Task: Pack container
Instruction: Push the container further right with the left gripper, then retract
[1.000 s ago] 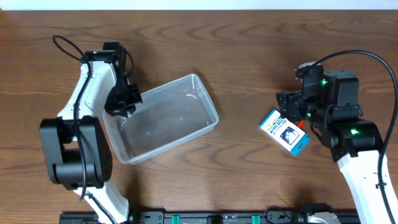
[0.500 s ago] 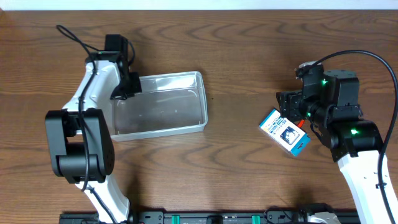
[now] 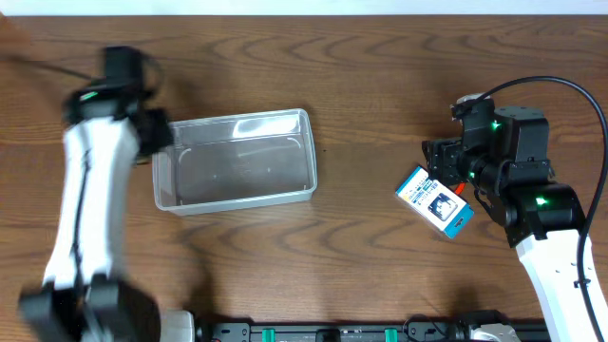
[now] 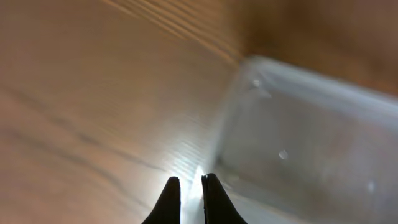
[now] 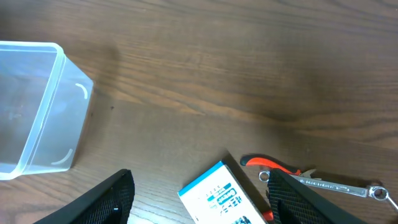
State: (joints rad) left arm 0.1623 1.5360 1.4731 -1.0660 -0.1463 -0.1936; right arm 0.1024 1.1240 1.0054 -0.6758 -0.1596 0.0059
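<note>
The container (image 3: 235, 161) sits empty on the left part of the tabletop (image 3: 380, 76); nothing is packed yet. The left gripper (image 4: 186, 186) is closed on nothing beside its corner. The right gripper (image 5: 199, 186) hangs wide open over a small box (image 3: 435, 201), gripping nothing.

Left hand (image 4: 186, 198) has its 2 fingers pressed together, its arm (image 3: 87, 195) blurred; right hand (image 5: 199, 183) spread wide.

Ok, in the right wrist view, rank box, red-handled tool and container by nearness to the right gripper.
1. The box, centre, at the right gripper.
2. The red-handled tool, a little right.
3. The container, far left.
</note>
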